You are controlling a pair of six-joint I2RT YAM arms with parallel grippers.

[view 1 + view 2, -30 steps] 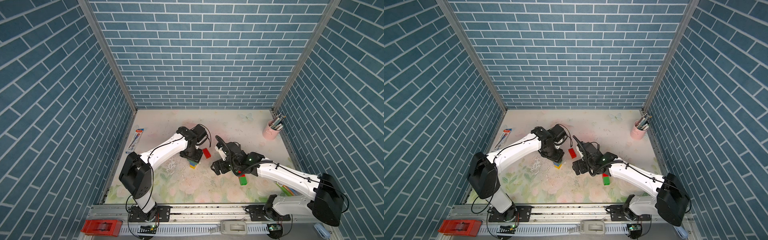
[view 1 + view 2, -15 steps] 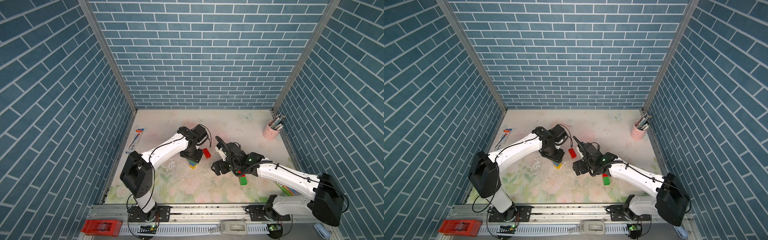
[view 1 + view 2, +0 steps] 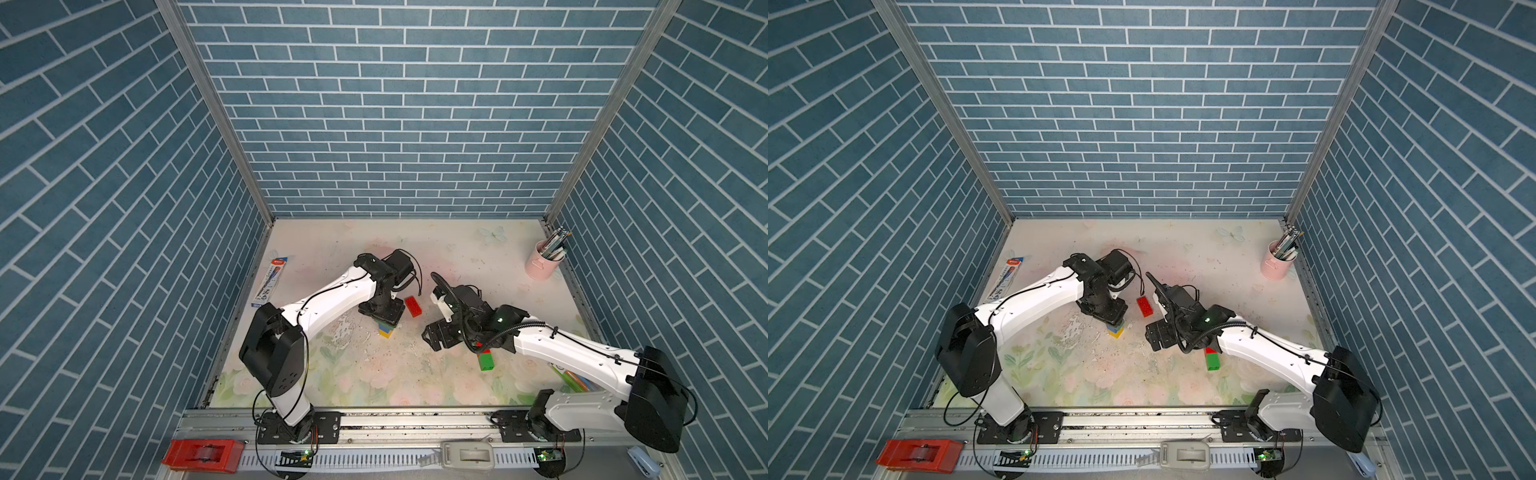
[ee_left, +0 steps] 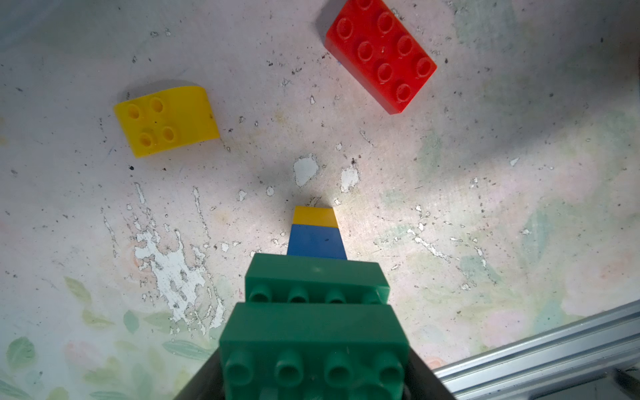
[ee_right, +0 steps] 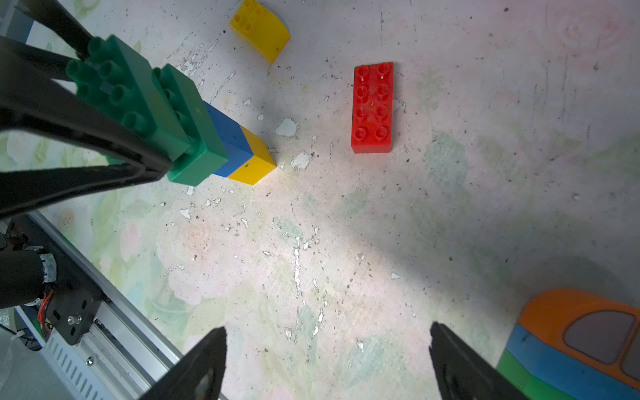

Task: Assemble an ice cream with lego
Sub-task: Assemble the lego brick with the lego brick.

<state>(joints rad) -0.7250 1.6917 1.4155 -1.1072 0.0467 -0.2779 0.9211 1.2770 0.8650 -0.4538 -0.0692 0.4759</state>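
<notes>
Near the middle of the worktop [image 3: 365, 374], the left end effector [image 3: 385, 319] is clamped on the top green brick [image 5: 117, 83] of an upright stack [image 3: 386, 331]. At the base of the stack a yellow brick [image 5: 254, 157] stands on the surface, a blue brick [image 5: 228, 136] sits on it, and a lower green brick [image 5: 195, 138] comes next. The top green brick is set off to one side, so a row of the lower one's studs shows; whether it is pressed fully home cannot be told. Just beside the stack a red oblong brick [image 3: 413, 306] lies flat, studs up, touching nothing. A yellow rounded brick [image 4: 166, 119] lies apart from both, its studs facing up. The right end effector [image 5: 329, 329] hangs over bare worktop with its jaws spread wide and nothing between them. A loose green brick [image 3: 485, 360] lies partly under the right arm, with a bit of red [image 3: 480, 344] at its far end that is mostly hidden.
</notes>
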